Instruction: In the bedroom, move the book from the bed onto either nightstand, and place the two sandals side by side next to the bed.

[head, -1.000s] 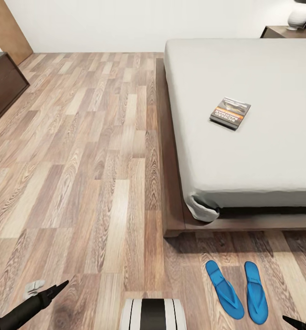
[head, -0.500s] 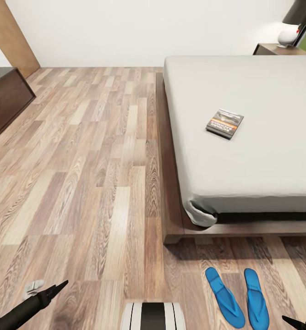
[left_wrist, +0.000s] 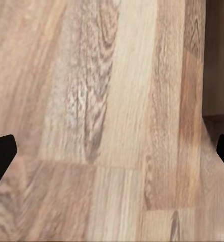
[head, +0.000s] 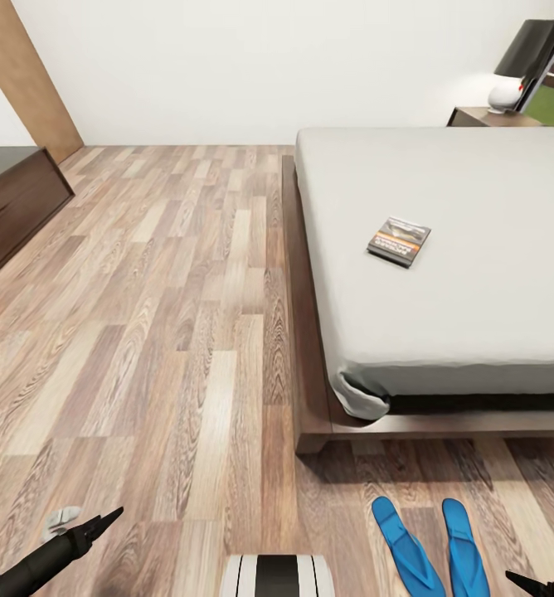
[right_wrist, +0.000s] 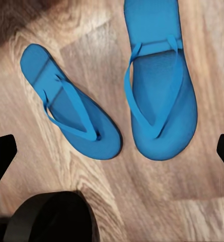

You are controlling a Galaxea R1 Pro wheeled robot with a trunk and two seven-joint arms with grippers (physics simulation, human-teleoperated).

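**Sandals paired at the bed's foot, book not yet moved**

The two sandals point(right_wrist: 112, 96) are seen lying side by side on the wood plank floor point(head: 186, 332), just off the foot of the bed point(head: 443, 274), directly beneath the right gripper point(right_wrist: 112, 154), whose fingertips are spread wide with nothing between them. That half of the task is judged as good as done, though a slight splay between the soles is noted. The book point(head: 399, 240) is left flat on the white mattress, well ahead of and above both grippers and near the bed's left edge; its transfer is judged to be what remains. A nightstand point(head: 484, 116) is glimpsed far beyond the book, at the bed's distant corner, with a white lamp base on top. The left gripper point(left_wrist: 112, 151) is held released over bare planks, its fingertips wide apart and empty. A dark low cabinet point(head: 16, 199) is set against the wall far to the left gripper's outer side.
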